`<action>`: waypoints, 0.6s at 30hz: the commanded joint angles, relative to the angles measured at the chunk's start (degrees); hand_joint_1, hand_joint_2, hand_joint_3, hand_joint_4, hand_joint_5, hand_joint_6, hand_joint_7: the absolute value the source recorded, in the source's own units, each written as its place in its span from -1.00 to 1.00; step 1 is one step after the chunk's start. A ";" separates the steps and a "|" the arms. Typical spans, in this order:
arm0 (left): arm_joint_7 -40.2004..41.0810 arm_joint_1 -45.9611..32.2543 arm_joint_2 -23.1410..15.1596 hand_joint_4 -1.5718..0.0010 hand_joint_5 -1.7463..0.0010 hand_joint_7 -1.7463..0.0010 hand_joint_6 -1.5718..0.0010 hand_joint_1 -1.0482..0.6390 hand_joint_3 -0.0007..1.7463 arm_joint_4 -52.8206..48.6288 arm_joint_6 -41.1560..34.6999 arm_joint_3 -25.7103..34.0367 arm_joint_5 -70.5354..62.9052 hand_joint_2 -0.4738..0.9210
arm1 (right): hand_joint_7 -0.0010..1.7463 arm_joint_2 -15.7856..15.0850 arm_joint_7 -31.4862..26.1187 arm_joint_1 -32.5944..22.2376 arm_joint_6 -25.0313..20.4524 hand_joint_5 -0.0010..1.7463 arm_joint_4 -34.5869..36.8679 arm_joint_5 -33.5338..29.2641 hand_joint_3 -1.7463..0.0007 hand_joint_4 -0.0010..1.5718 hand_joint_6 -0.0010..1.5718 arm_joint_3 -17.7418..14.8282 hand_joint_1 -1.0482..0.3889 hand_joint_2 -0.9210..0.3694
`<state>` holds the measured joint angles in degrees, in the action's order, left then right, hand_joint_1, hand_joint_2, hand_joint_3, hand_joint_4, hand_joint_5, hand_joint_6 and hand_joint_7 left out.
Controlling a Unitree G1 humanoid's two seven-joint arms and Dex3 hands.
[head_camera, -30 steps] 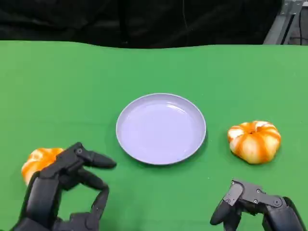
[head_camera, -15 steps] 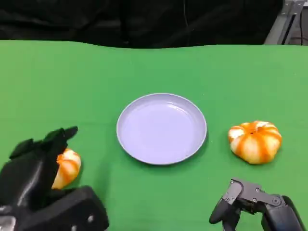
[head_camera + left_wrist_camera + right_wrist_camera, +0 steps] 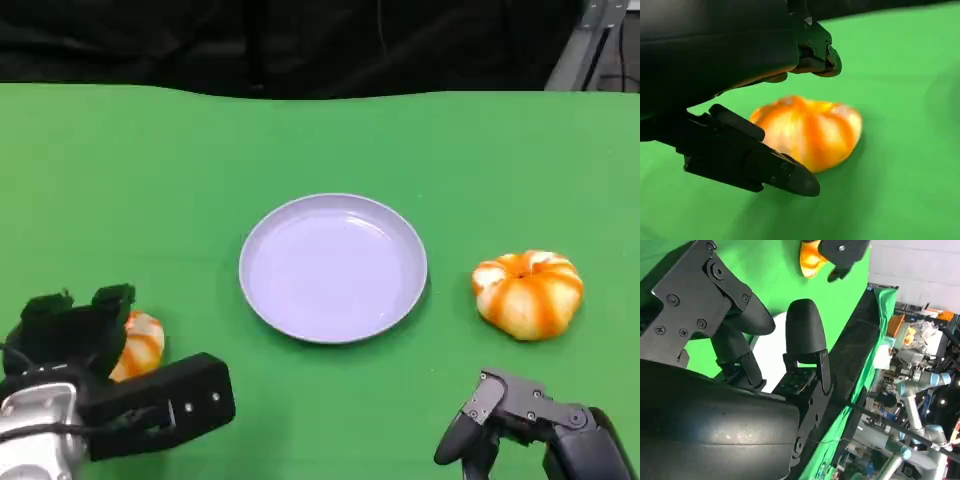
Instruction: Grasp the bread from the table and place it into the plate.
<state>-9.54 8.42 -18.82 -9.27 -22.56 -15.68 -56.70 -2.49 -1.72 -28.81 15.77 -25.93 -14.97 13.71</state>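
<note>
On green felt, my left hand (image 3: 75, 345) cups open fingers around a glossy, ribbed orange bread (image 3: 138, 343); my right hand (image 3: 520, 425) hovers curled, holding nothing, near the smooth round plate (image 3: 333, 266).

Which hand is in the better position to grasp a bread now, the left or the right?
The left. The left hand is already at the left bread, with fingers on two sides of it. The right hand hovers above the table, apart from the right bread.
</note>
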 commanded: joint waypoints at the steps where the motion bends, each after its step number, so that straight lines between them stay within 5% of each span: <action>1: -1.53 4.81 -1.45 0.98 0.65 0.86 0.76 -0.40 -0.93 -9.51 0.43 -1.38 2.84 1.00 | 0.61 -0.34 -0.03 -0.29 -0.25 1.00 -0.89 0.30 -0.81 0.00 0.02 -0.50 0.39 0.10; 8: 4.13 8.25 -1.91 0.75 0.59 0.93 0.52 -0.20 -0.87 -20.33 5.57 -2.13 8.17 1.00 | 0.62 -0.49 0.13 -0.39 -0.09 1.00 -0.98 0.60 -0.83 -0.01 0.03 -0.50 0.40 0.12; 9: 7.88 7.60 -2.17 0.44 0.48 0.88 0.30 -0.19 -0.89 -20.52 8.08 -1.61 9.06 1.00 | 0.62 -0.52 0.10 -0.44 -0.06 1.00 -1.01 0.49 -0.83 -0.01 0.03 -0.52 0.40 0.12; 11: 16.25 6.13 -2.87 0.03 -0.39 0.87 -0.17 -0.18 -0.94 -21.03 14.87 -0.64 11.09 0.96 | 0.62 -0.50 0.02 -0.52 -0.13 1.00 -0.97 0.33 -0.83 -0.01 0.02 -0.53 0.40 0.12; 13: 22.94 5.81 -3.51 -0.13 -0.85 0.81 -0.46 -0.16 -0.98 -23.04 19.53 -1.17 11.25 0.90 | 0.62 -0.45 0.05 -0.49 -0.25 1.00 -0.92 0.38 -0.83 -0.01 0.02 -0.51 0.40 0.11; 14: 25.68 5.81 -3.67 -0.17 -0.92 0.77 -0.57 -0.11 -0.97 -24.11 21.14 -1.50 11.11 0.91 | 0.62 -0.44 0.07 -0.47 -0.32 1.00 -0.95 0.38 -0.83 -0.01 0.02 -0.49 0.41 0.11; 15: 28.50 5.69 -3.67 -0.21 -0.96 0.35 -0.48 -0.07 -0.92 -24.84 22.27 -1.78 10.79 0.92 | 0.62 -0.43 0.05 -0.43 -0.25 1.00 -0.90 0.40 -0.83 -0.01 0.02 -0.49 0.41 0.11; 16: 30.36 5.68 -3.65 -0.23 -0.98 -0.43 -0.19 -0.03 -0.56 -25.46 22.98 -2.00 10.67 0.75 | 0.62 -0.44 0.02 -0.40 -0.18 1.00 -0.86 0.40 -0.83 -0.01 0.02 -0.49 0.41 0.11; 18: 34.71 5.71 -3.53 -0.23 -1.00 -0.85 -0.03 -0.02 -0.01 -26.63 24.30 -2.47 10.31 0.42 | 0.63 -0.49 -0.07 -0.32 0.11 1.00 -0.63 0.36 -0.83 -0.01 0.02 -0.58 0.41 0.12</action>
<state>20.18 14.79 -21.68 -34.26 -0.12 -17.50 -45.90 -2.61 -1.66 -28.97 15.60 -26.20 -14.94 13.66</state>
